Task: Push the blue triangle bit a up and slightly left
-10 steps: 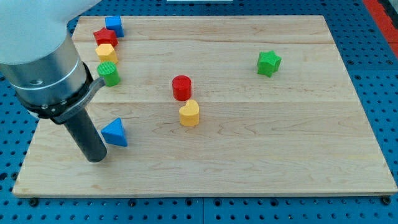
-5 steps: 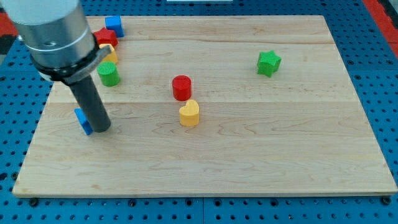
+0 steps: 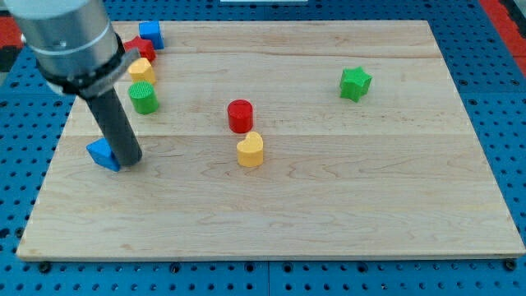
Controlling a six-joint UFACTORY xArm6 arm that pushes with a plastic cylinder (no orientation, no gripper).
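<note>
The blue triangle (image 3: 102,154) lies near the board's left edge, partly hidden behind my rod. My tip (image 3: 129,159) rests on the board right against the triangle's right side, touching or nearly touching it. The rod rises up and to the left from there into the grey arm body at the view's top left.
A green cylinder (image 3: 144,98), a yellow block (image 3: 141,69), a red block (image 3: 144,48) and a blue cube (image 3: 150,34) line up at the upper left. A red cylinder (image 3: 240,115) and yellow heart (image 3: 250,150) sit mid-board. A green star (image 3: 355,83) is at the right.
The blue triangle has slid left and up from the lower left of the board toward its left edge. My tip moved up and slightly left with it.
</note>
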